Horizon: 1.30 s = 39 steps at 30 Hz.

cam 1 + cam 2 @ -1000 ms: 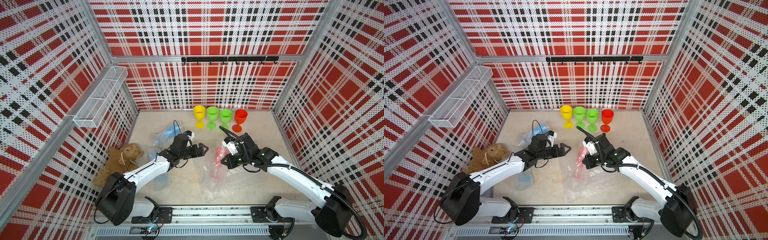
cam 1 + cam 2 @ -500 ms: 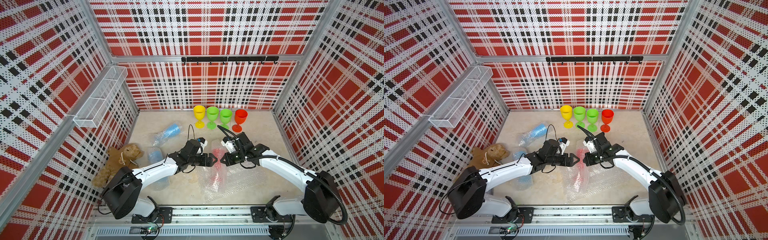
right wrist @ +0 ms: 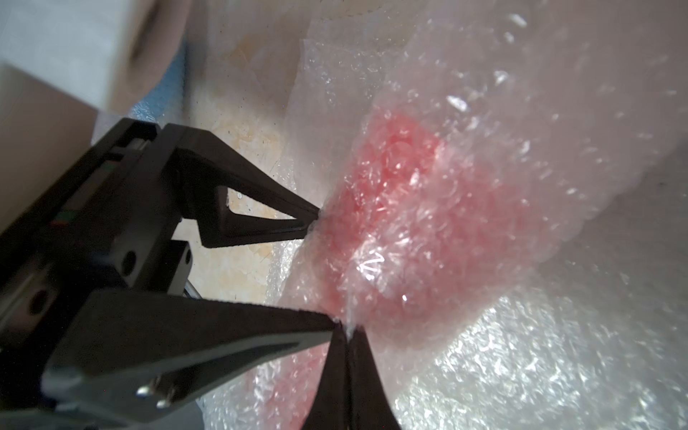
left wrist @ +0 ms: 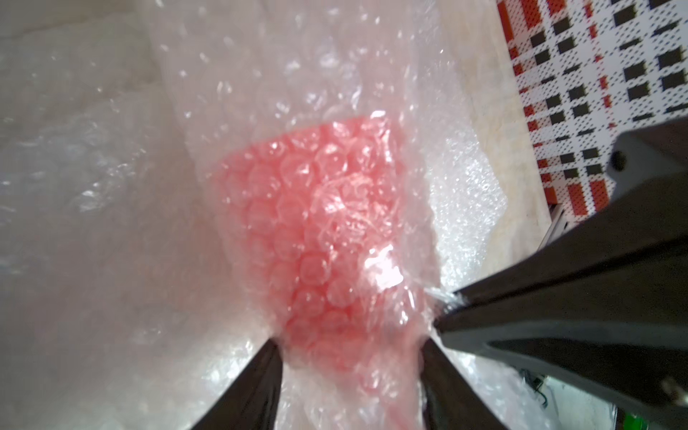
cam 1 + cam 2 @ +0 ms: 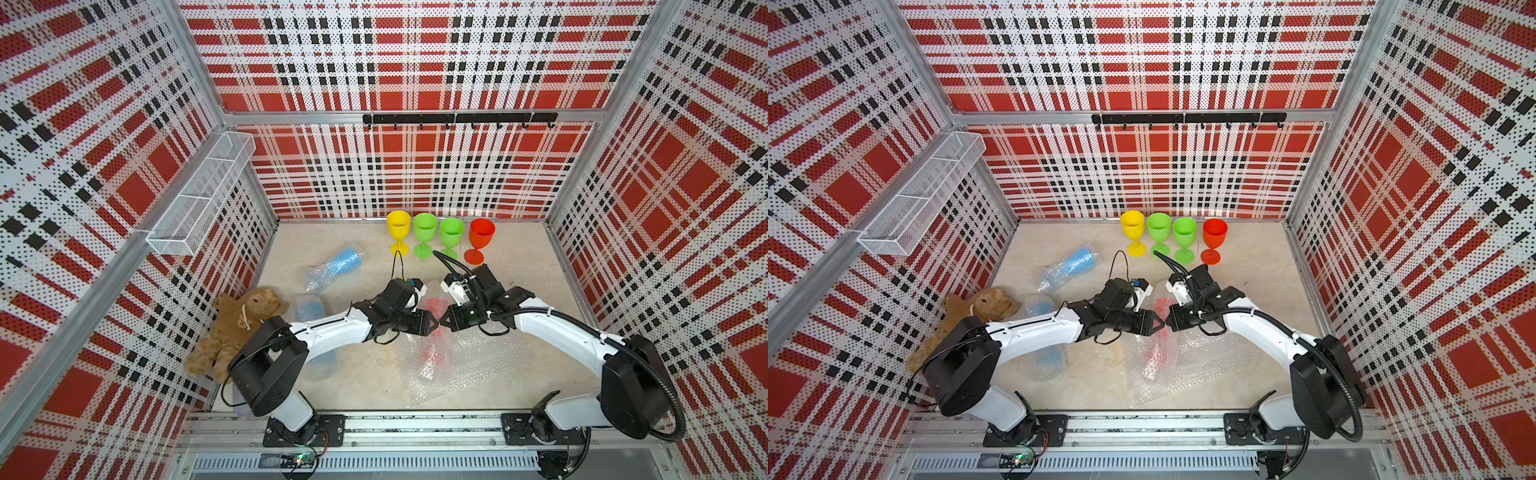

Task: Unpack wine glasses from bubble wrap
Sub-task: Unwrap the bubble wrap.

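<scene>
A red wine glass lies rolled in bubble wrap at the middle of the floor. In the left wrist view my left gripper straddles this bundle, and both fingers press into the wrap. My right gripper is shut on a thin edge of the bubble wrap right beside the left fingertips. In both top views the two grippers meet tip to tip over the bundle. A yellow, two green and a red glass stand unwrapped at the back.
Two blue glasses in bubble wrap lie to the left, the nearer one partly under my left arm. A brown teddy bear rests against the left wall. A white wire basket hangs on that wall, and a black hook rail runs along the back.
My left gripper has swung right to the red bundle and is closing its jaws around it. The right gripper stayed shut on the wrap and shifted slightly.
</scene>
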Motion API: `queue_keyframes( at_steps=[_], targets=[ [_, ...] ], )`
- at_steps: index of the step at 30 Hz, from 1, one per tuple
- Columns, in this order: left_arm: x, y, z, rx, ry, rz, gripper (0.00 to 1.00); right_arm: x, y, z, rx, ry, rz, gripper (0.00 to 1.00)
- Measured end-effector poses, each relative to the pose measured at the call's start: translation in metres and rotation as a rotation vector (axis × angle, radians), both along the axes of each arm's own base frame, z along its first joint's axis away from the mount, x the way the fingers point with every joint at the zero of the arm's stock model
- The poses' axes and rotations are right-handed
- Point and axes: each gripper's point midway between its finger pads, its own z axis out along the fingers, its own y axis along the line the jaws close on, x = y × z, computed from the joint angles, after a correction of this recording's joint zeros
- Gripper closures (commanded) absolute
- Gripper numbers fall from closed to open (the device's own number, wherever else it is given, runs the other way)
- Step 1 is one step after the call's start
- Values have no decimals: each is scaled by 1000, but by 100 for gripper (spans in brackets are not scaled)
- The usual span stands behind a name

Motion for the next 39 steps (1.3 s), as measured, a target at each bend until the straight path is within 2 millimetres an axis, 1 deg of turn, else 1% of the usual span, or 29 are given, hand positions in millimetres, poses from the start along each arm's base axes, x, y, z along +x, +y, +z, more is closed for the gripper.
queue_keyframes(
  at_steps=[2,6,7,9,11,13,15,18,23,28,32,34,36,39],
  targets=[
    [0,0,-3,4,4,0,71,1,0,-2,-7,1,-2,100],
    [2,-2,-1,-4,-5,0,97,4,-4,-7,-35,-6,-12,100],
    [3,-1,0,-11,-8,5,100,5,-5,-8,-44,-10,-17,100],
    [5,2,2,-25,-11,20,100,8,-7,-8,-58,-22,-26,100],
    [4,10,2,-43,-3,41,100,9,-9,-7,-66,-36,-31,100],
    [4,19,3,-67,7,64,100,10,-9,-3,-69,-57,-33,100],
    [4,22,7,-94,10,77,100,11,-10,2,-71,-76,-38,100],
    [4,23,11,-127,6,88,100,14,-13,6,-83,-102,-53,100],
    [5,24,14,-164,7,98,100,18,-21,8,-104,-131,-89,100],
    [5,32,12,-182,15,120,100,20,-33,3,-112,-132,-131,100],
    [9,54,-5,-158,54,196,100,26,-57,-10,-175,-120,-219,100],
    [9,60,-9,-152,68,215,100,26,-66,-16,-190,-109,-248,100],
    [9,60,-10,-153,77,220,100,24,-70,-20,-193,-97,-264,100],
    [8,59,-4,-170,74,222,100,23,-69,-14,-166,-102,-268,100]
  ],
)
